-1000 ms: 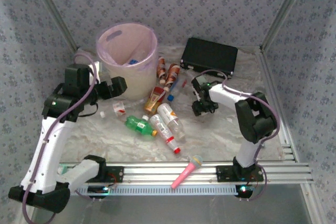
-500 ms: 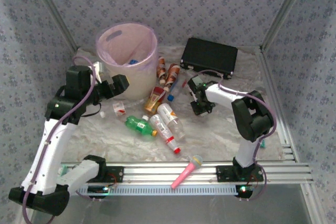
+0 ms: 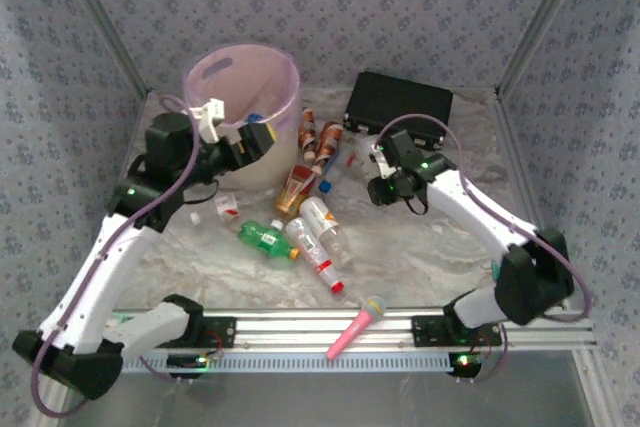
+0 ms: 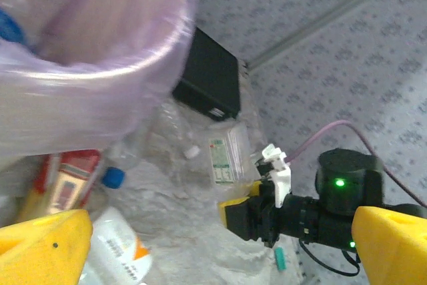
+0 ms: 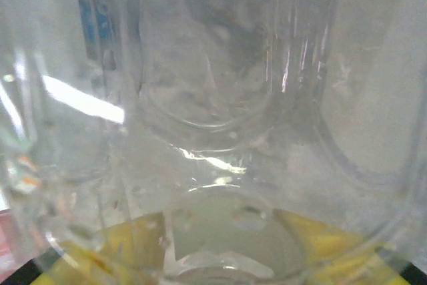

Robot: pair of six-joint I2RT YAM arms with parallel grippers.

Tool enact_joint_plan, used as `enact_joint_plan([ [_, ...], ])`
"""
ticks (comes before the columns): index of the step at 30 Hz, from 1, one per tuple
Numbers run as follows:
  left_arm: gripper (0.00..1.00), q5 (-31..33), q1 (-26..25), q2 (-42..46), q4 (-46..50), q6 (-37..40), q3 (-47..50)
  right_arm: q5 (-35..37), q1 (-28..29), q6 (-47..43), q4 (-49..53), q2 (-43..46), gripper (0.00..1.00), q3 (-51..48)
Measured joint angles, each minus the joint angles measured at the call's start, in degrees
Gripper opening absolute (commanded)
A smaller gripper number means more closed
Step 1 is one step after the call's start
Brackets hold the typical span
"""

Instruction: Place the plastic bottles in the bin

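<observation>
The pale-pink bin (image 3: 241, 97) stands at the back left, and its rim (image 4: 113, 78) is close above my left gripper. My left gripper (image 3: 255, 139) hangs open by the bin's front wall; nothing lies between its yellow fingers (image 4: 40, 245). My right gripper (image 3: 379, 187) is shut on a clear bottle (image 4: 223, 158) with a white cap, whose ribbed wall (image 5: 213, 98) presses against the right wrist camera. Between the arms lie several more bottles: a green one (image 3: 262, 237), a red-capped clear one (image 3: 316, 259), a blue-capped one (image 3: 335, 169) and orange-brown ones (image 3: 308, 132).
A flat black case (image 3: 400, 107) lies at the back right, just behind my right gripper. A pink toy microphone (image 3: 357, 327) rests on the front rail. A small bottle (image 3: 227, 207) sits below my left gripper. Patterned walls close in the table on three sides.
My right gripper has shut on the clear bottle and its elbow has swung out to the right. My left arm has moved right, bringing its open gripper to the bin's front wall.
</observation>
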State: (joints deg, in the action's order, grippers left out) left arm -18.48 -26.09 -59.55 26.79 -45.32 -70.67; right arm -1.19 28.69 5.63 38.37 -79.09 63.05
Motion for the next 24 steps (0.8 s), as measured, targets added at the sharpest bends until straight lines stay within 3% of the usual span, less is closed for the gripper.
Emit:
enact_joint_plan([
  [1, 1.00, 0.00, -1.38, -1.09, -1.31, -0.61, 0.00, -2.45, 0.17, 0.22, -0.94, 2.43, 0.26, -0.68],
  [10, 1.00, -0.02, -11.85, -10.64, -14.08, -4.79, 0.90, -18.43, 4.11, 2.58, -7.45, 9.79, 0.27, -2.62],
  [18, 0.95, -0.20, -15.69, -15.26, -17.55, -6.01, 1.03, -27.41, 4.74, 5.84, -13.79, 12.37, 0.27, -3.56],
  [24, 0.90, -0.44, -17.25, -15.87, -20.63, -6.40, 1.14, -30.25, 5.46, 7.19, -16.00, 12.50, 0.27, -3.56],
])
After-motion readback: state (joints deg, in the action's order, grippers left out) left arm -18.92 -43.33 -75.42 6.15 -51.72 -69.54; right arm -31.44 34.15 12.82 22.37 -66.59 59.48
